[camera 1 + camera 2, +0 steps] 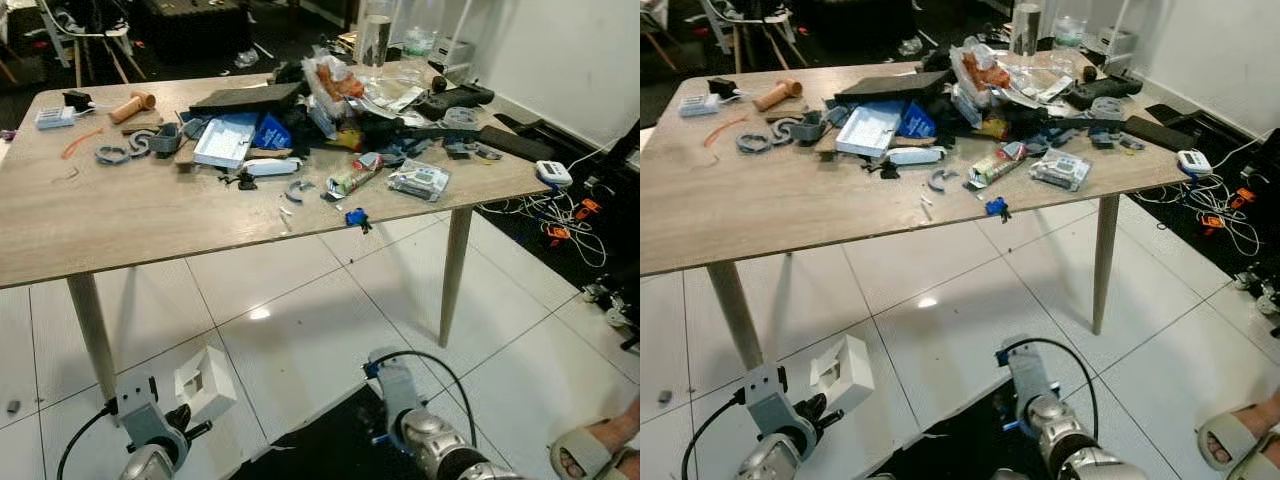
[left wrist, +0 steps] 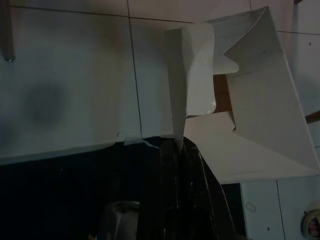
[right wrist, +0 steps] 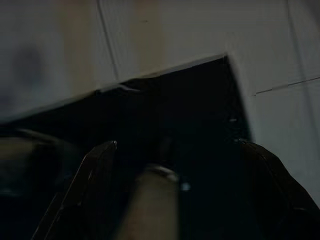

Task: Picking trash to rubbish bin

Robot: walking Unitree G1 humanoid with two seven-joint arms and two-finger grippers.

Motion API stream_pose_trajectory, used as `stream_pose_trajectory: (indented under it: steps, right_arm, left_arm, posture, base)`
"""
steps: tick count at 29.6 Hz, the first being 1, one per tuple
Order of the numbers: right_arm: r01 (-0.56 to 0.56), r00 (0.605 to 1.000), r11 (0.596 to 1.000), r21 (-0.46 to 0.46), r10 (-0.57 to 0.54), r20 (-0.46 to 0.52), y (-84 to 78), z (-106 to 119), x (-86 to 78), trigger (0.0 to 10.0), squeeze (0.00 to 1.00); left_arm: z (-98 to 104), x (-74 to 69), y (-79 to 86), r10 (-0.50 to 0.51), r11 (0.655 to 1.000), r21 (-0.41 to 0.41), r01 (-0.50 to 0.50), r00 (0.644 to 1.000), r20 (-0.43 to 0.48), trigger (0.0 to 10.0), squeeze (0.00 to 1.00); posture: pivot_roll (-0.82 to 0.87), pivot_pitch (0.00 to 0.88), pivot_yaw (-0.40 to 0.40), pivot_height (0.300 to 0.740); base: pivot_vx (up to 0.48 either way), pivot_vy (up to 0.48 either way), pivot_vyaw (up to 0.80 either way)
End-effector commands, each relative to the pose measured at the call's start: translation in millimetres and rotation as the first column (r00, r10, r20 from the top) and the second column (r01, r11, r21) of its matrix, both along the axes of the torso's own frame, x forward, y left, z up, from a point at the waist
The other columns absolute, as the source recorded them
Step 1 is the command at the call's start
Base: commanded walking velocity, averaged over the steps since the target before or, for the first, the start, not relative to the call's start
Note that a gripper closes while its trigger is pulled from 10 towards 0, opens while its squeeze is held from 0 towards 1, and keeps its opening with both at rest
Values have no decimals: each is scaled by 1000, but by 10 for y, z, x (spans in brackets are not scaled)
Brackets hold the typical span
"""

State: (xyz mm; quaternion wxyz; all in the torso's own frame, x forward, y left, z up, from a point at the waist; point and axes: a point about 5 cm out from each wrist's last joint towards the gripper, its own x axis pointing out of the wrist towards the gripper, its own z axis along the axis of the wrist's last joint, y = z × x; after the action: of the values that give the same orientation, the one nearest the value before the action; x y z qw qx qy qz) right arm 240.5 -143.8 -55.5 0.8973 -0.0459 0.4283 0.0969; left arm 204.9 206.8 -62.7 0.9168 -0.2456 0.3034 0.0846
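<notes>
Holding: the left gripper (image 2: 175, 150) has its fingers pressed together on a flap of a white cardboard box (image 1: 205, 382), low at the robot's left, just off the floor tiles.

Box pose: it's an opened, folded carton, flaps splayed out beyond the fingertips. In the left wrist view it sticks out ahead of the fingers, pinched at one edge, so most of it hangs past the grip.

Bin: the dark opening (image 1: 330, 440) down between the two arms looks like the rubbish bin or bag. I can't make out its rim properly, only a black patch on the white floor.

Key relation: the box sits to the left of that dark opening and slightly farther from the robot. Left arm is the one carrying it, so my guess is it has to swing inward toward the robot's middle before letting go.

Right gripper (image 3: 180, 165): fingers spread wide with nothing between them, hovering right over the dark opening.

Table (image 1: 120, 215): well ahead of the robot, loaded with wrappers, packets and tools, so plenty of trash left up there.

Risk: thin pinch on a flap, so the box could twist or slip on the swing.

Also around: a sandalled foot (image 1: 590, 450) at the right edge, cables by the wall.
</notes>
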Motion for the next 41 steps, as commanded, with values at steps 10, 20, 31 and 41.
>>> stream_pose_trajectory:
  steps: [10, 20, 31, 41]
  right_arm:
    - [128, 976, 983, -134, -149, -159, -495, -256, -489, 10000, 0]
    - [90, 962, 963, -255, -151, -229, -752, -341, -770, 10000, 0]
    - [58, 967, 963, -262, -119, -223, -651, -337, -712, 10000, 0]
    - [48, 965, 961, -273, -116, -236, -701, -340, -743, 10000, 0]
  left_arm:
    - [-342, -701, 15, 63, 998, 15, -61, 965, -255, 10000, 0]
    - [-405, -910, 45, 45, 999, 35, -36, 947, -319, 10000, 0]
    - [-352, -719, 12, 5, 999, 35, 5, 960, -281, 10000, 0]
    - [-380, -804, 30, 23, 999, 44, -11, 950, -310, 10000, 0]
  posture:
    - [39, 74, 29, 740]
    - [38, 69, 35, 740]
    - [37, 75, 42, 740]
    - [37, 79, 42, 740]
  base:
    - [0, 0, -721]
    - [0, 0, -800]
    - [0, 0, -800]
    - [0, 0, -800]
